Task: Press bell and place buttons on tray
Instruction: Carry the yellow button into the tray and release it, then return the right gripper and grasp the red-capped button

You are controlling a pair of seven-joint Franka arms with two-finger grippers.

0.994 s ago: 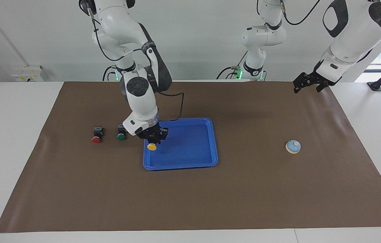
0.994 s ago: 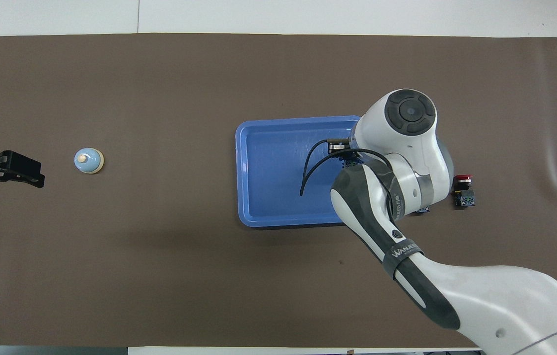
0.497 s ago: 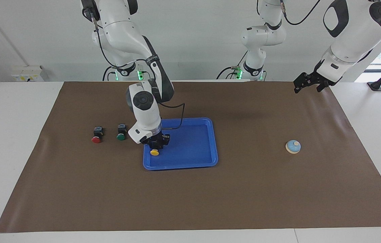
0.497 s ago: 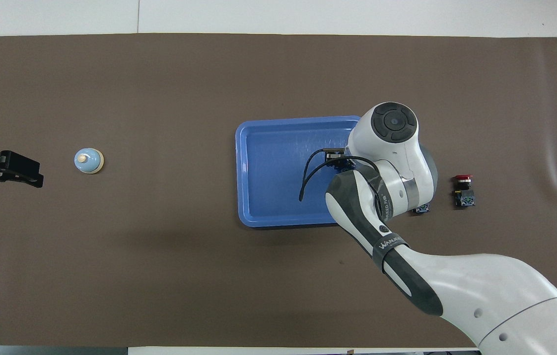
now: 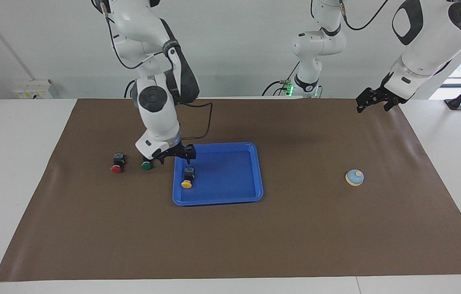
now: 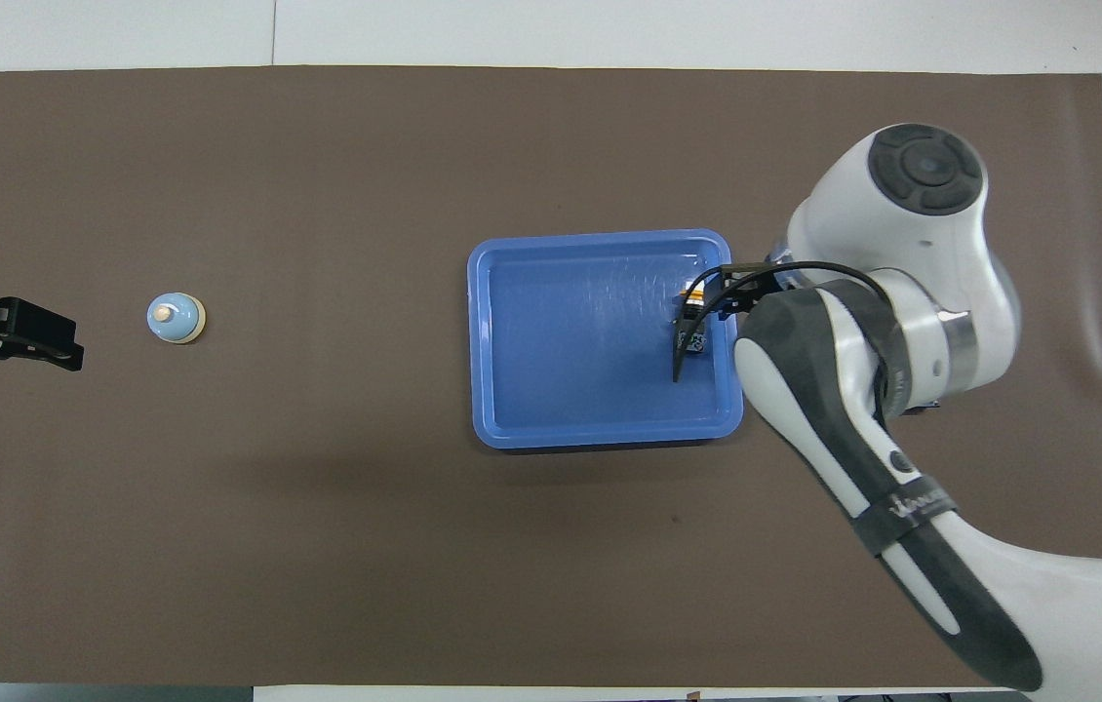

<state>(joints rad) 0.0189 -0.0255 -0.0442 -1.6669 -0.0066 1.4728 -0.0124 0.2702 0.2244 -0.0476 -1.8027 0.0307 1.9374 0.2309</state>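
- The red button (image 5: 117, 163) lies on its side on the brown mat (image 5: 230, 228) that covers the worktop, toward the right arm's end. It looks small, hard and light. A good place to take hold is its black boxy body, not the round cap, which looks smooth and may slip.
- The green button (image 5: 146, 160) lies just beside the red one, between it and the tray. It lies on its side too. I think it handles the same way: light and stiff, easy to knock over.
- The right gripper (image 5: 172, 156) hangs over the rim of the tray, at the edge by the green button. Its jaws stand wide and hold nothing. The green button is just beside it and lower down.
- The yellow button (image 5: 187, 178) lies inside the blue tray (image 5: 230, 196), at the end toward the right arm. It is under the right gripper but not touching it.
- The tray looks flat, stiff and smooth, so a button could slide on it.
- The bell (image 5: 354, 177) sits alone on the mat, well apart from the tray, toward the left arm's end. Its knob on top is the part to push down.
- The left gripper (image 5: 371, 101) waits up in the air over the middle of the mat's edge by the left arm, well apart from the bell. Its jaws stand wide and empty.
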